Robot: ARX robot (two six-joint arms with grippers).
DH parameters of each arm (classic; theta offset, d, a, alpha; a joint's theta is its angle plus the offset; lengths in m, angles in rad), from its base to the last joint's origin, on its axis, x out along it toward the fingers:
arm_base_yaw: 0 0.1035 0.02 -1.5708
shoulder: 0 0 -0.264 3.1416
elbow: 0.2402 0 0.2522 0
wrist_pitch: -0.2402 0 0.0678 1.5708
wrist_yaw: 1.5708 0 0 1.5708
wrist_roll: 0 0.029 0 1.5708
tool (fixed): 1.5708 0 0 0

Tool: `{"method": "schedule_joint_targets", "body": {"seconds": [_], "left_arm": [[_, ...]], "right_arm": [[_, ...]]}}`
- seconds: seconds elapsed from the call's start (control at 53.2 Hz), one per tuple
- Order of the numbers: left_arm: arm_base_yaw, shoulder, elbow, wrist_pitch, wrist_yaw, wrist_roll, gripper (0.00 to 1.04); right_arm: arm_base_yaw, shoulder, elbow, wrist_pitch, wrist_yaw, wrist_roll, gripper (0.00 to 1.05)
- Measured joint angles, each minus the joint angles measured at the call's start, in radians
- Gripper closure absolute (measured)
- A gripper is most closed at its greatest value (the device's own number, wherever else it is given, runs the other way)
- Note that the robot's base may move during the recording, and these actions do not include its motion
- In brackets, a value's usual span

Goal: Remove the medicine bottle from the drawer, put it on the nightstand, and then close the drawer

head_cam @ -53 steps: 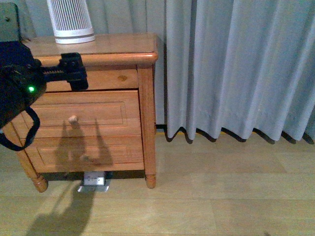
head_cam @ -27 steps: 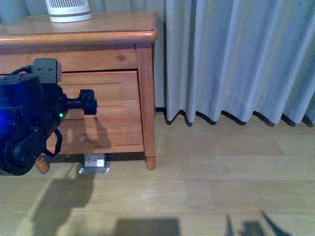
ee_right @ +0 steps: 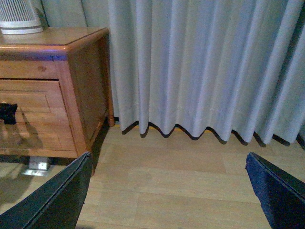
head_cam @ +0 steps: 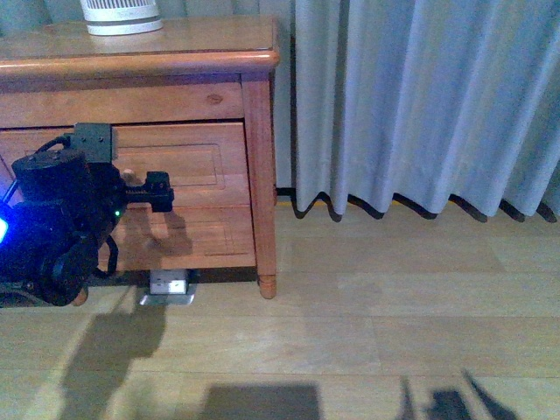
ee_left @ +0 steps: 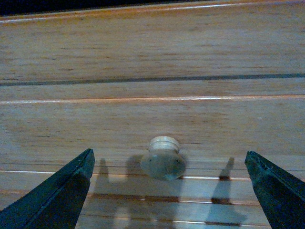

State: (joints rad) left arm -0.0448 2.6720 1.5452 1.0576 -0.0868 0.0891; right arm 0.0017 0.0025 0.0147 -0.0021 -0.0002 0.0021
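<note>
Drawer [head_cam: 197, 166] shut | knob [ee_left: 163, 161] inside spread left claw [ee_left: 168, 151], gaps both sides | right claw [ee_right: 167, 154] spread over floor [ee_right: 190, 195]

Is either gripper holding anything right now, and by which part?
Nothing is held. The left gripper is open, facing the drawer knob without touching it; the right gripper is open and empty.

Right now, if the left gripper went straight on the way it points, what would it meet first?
Probably the round knob on the drawer front: it sits centred ahead of the open left gripper, though the gap is unclear.
</note>
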Motion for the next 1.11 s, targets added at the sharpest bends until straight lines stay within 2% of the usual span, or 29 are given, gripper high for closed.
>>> {"method": "schedule_joint_targets", "body": {"seconds": [0.902, 0.996, 1.108], "left_arm": [[0.021, 0.048, 0.065, -0.03, 0.012, 0.021, 0.07], [0.021, 0.048, 0.066, -0.029, 0.011, 0.025, 0.18], [0.021, 0.048, 0.069, -0.026, 0.011, 0.03, 0.45]], "right_arm": [[0.0, 0.0, 0.0, 0.0, 0.0, 0.0, 0.07], [0.0, 0.0, 0.0, 0.0, 0.0, 0.0, 0.07], [0.0, 0.0, 0.0, 0.0, 0.0, 0.0, 0.07]]}}
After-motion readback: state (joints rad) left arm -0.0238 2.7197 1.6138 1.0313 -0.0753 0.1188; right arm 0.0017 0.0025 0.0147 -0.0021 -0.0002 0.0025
